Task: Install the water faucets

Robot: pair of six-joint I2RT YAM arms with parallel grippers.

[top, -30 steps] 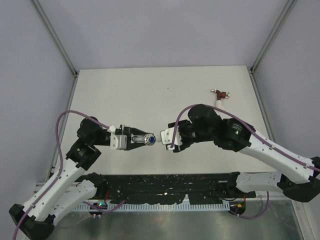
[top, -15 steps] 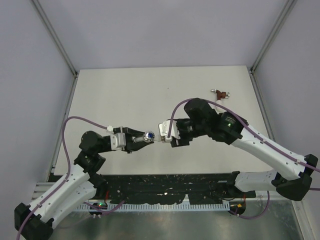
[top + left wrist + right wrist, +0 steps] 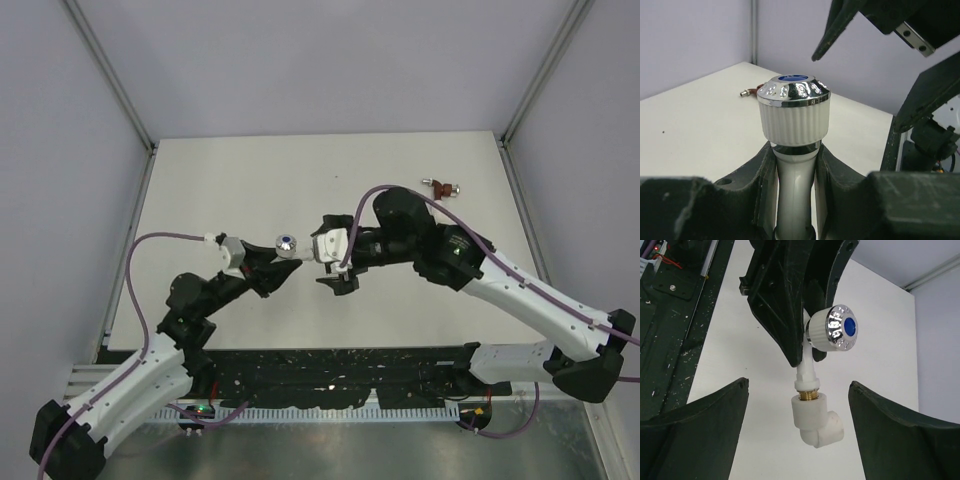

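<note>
Raised knob-up, white faucet [image 3: 794,120] sits clamped in left tool [image 3: 282,268], stem half-hidden; right tool [image 3: 797,384] spread apart.

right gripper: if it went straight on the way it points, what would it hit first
Likely the elbow fitting screwed onto the white faucet held in the left gripper: it sits ahead between the open fingers of the right gripper. Depth is unclear.
</note>
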